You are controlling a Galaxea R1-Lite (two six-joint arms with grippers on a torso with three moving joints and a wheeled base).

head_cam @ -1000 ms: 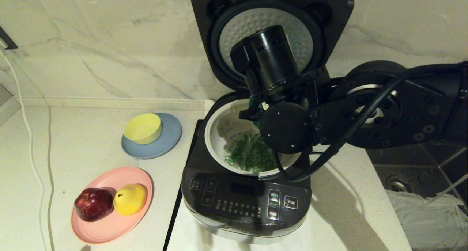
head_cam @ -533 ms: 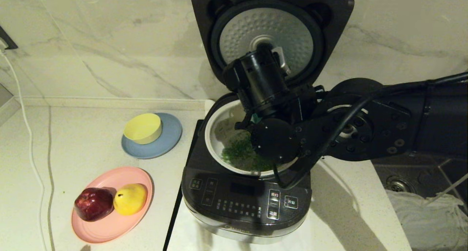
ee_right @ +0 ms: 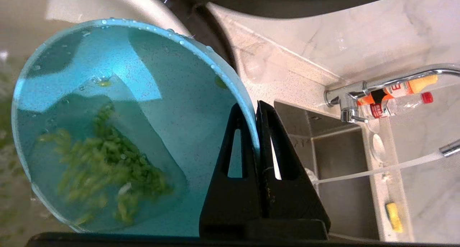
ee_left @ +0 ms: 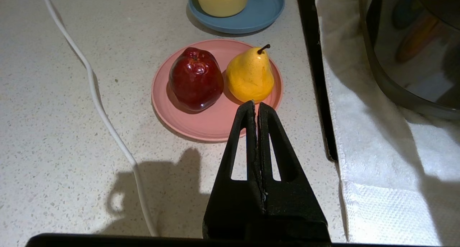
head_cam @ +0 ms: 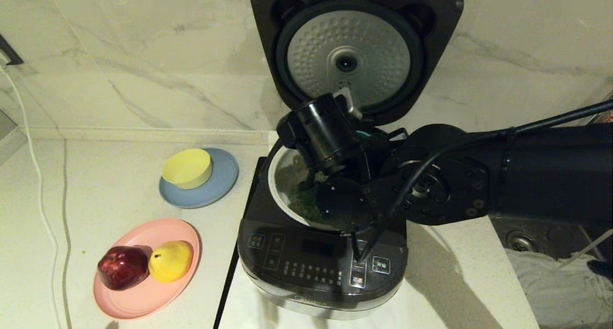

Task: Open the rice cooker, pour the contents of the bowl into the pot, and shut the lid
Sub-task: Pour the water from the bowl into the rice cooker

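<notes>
Head view: the cooker (head_cam: 322,266) stands at centre on the bench (head_cam: 96,195), its lid (head_cam: 357,51) upright at the top of the frame. The right arm reaches in from the right edge over the pot (head_cam: 277,183), where green bits (head_cam: 301,204) lie. A pink plate (head_cam: 143,290) sits at lower left.

Left wrist view: the left gripper (ee_left: 256,106) hangs at lower centre, fingers pressed together, holding nothing, over the pink plate's edge.

Right wrist view: the right gripper (ee_right: 256,106), fingers pinching the rim of the tilted bowl (ee_right: 151,96), which fills the left half; some bits still cling inside it.
</notes>
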